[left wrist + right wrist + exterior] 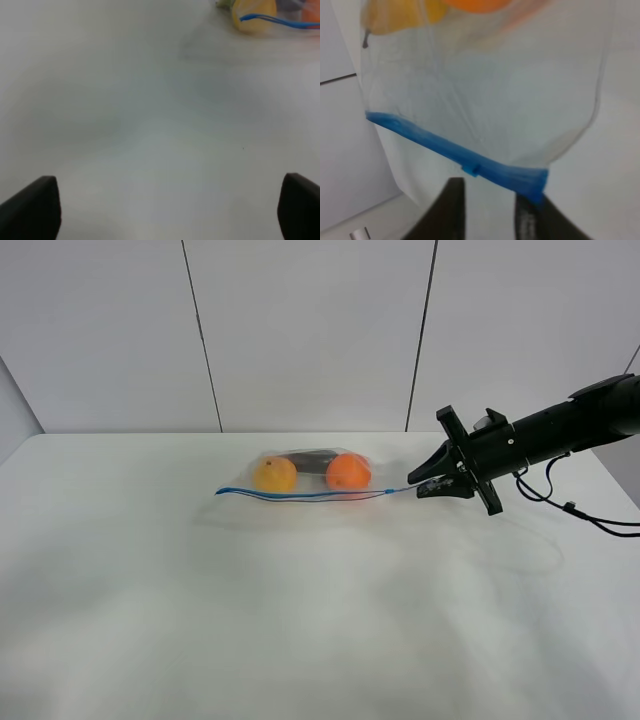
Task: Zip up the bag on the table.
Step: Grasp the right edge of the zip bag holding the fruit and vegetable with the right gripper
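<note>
The clear bag [312, 483] lies on the white table [300, 630] at the middle back, with a yellow-orange fruit [274, 474], an orange fruit [348, 472] and something dark inside. Its blue zip strip [300, 496] runs along the near edge. My right gripper [413, 487] is at the strip's right end. In the right wrist view its fingers [452, 210] stand a little apart just short of the strip [445, 145], whose end lies over one fingertip. My left gripper [170, 210] is open and empty, far from the bag [260, 12], and out of the high view.
The right arm [560, 430] reaches in from the right with a black cable [580, 510] hanging under it. A pale wall with panel seams stands behind the table.
</note>
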Action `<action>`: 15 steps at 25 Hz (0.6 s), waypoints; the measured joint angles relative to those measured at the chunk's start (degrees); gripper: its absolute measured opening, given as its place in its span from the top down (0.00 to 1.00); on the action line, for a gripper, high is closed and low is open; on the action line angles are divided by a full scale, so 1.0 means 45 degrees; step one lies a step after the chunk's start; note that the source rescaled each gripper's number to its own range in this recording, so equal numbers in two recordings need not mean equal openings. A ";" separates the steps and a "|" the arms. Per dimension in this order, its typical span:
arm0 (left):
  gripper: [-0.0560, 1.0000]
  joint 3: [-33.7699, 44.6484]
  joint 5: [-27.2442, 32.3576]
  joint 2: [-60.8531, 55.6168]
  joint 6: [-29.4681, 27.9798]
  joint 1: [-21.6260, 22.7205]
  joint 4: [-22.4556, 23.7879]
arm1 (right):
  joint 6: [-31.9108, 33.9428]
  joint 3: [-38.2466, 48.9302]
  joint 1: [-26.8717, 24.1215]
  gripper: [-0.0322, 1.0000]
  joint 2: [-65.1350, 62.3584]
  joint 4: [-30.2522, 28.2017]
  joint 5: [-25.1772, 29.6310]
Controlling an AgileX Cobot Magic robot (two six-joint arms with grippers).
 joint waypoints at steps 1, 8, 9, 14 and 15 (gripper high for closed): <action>0.00 0.0000 0.0000 0.0000 0.0000 0.0000 0.0000 | 0.0000 0.0000 0.0000 0.77 0.0000 0.0000 0.0000; 0.00 0.0000 0.0000 0.0000 0.0000 0.0000 0.0000 | 0.0000 0.0000 0.0000 0.83 0.0000 0.0000 -0.0239; 0.00 0.0000 0.0000 0.0000 0.0000 0.0000 0.0000 | 0.0000 0.0000 0.0000 0.83 0.0000 0.0000 -0.0251; 0.00 0.0000 0.0000 0.0000 0.0000 0.0000 0.0000 | 0.0000 0.0000 0.0000 0.85 0.0000 0.0000 -0.0279; 0.00 0.0000 0.0000 0.0000 0.0000 0.0000 0.0000 | 0.0000 0.0000 0.0000 0.87 0.0000 0.0000 -0.0279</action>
